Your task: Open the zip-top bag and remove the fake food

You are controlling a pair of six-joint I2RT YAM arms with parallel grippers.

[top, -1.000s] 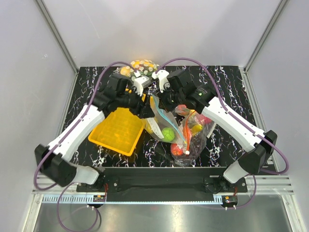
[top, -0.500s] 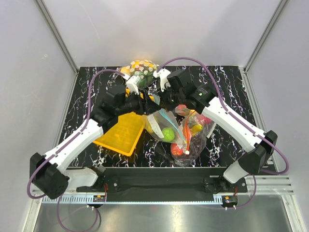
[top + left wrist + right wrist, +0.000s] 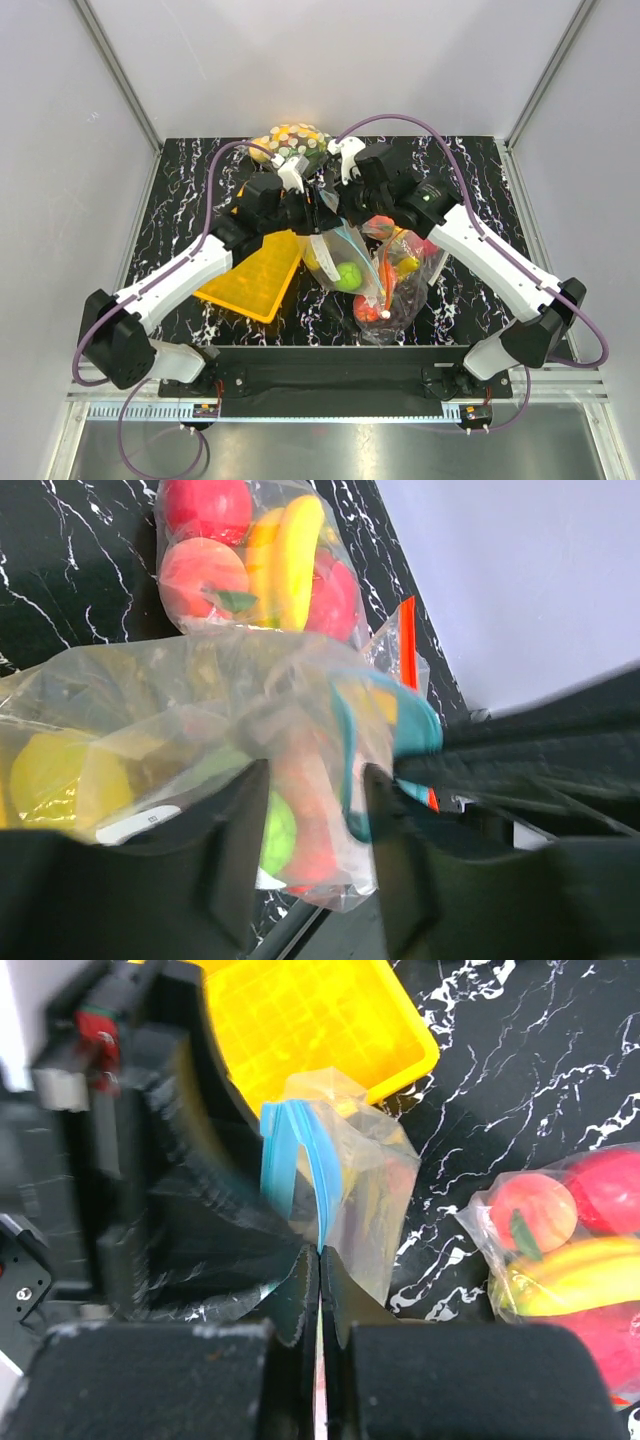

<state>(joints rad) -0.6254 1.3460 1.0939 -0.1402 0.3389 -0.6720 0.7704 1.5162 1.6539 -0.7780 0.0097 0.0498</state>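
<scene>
The zip-top bag [image 3: 345, 255] hangs above the table between both grippers, its blue-teal zip strip [image 3: 300, 1160] on top. My right gripper [image 3: 320, 1260] is shut on one side of the strip and holds the bag up. My left gripper [image 3: 315, 860] is open, and the bag's strip end [image 3: 345, 770] lies in the gap between its jaws. Inside the bag [image 3: 200, 710] I see a bright green ball [image 3: 347, 276], a reddish fruit [image 3: 312, 845] and a yellow-green piece [image 3: 50, 775]. In the top view the left gripper [image 3: 310, 212] is just left of the right gripper [image 3: 335, 208].
A larger clear bag of red, orange and yellow fruit [image 3: 400, 275] lies right of the hanging bag. A yellow tray [image 3: 245, 272] sits tilted to the left under my left arm. A bag with white dots [image 3: 290, 138] lies at the back edge.
My left gripper has shifted slightly right and turned, at the bag's mouth beside the right gripper. The right gripper has kept the bag raised, nearly in the same place.
</scene>
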